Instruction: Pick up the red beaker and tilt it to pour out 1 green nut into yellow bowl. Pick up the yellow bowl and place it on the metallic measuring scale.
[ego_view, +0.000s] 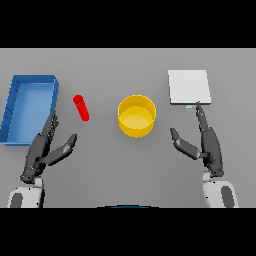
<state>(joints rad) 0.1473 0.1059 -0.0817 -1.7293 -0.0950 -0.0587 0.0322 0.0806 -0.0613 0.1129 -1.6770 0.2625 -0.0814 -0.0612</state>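
A slim red beaker (81, 107) stands on the grey table, left of centre. To its right sits the yellow bowl (136, 116), and I see nothing inside it. The pale metallic scale (188, 86) lies flat at the back right. My left hand (41, 149) rests open near the front left, below and left of the beaker, fingers straight and thumb spread. My right hand (209, 143) is open at the front right, its fingertips reaching up to the scale's near edge. Neither hand touches the beaker or the bowl.
A blue open tray (15, 111) lies at the far left, just beyond my left hand's fingertips.
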